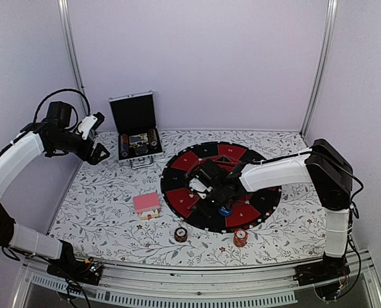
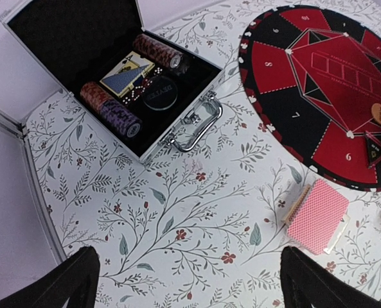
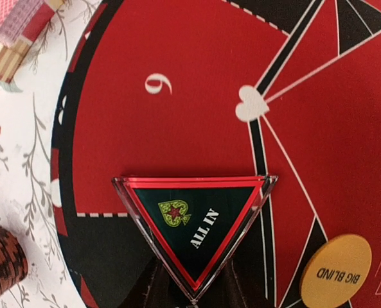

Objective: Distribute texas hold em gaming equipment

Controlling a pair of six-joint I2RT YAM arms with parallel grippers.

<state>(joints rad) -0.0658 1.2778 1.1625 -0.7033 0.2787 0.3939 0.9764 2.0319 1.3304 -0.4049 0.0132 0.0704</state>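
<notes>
A clear triangular "ALL IN" marker (image 3: 193, 224) with a red rim lies on the round red and black poker mat (image 3: 177, 77). My right gripper (image 3: 193, 285) reaches in over the mat (image 1: 177, 160), its dark fingers (image 3: 153, 285) pressed against both sides of the marker's near tip. An orange "BIG BLIND" button (image 3: 336, 273) lies on the mat to the right. A blue button (image 1: 225, 210) sits near the mat's front edge. The pink card box (image 1: 146, 204) rests on the cloth left of the mat. My left gripper (image 1: 99, 138) hangs open, high over the table's left side.
An open silver-edged black case (image 1: 137, 135) stands at the back left with chip rolls and cards inside (image 2: 123, 80). Two small chip stacks (image 1: 180, 234) (image 1: 241, 239) sit on the floral cloth in front of the mat. Walls close the table's back and sides.
</notes>
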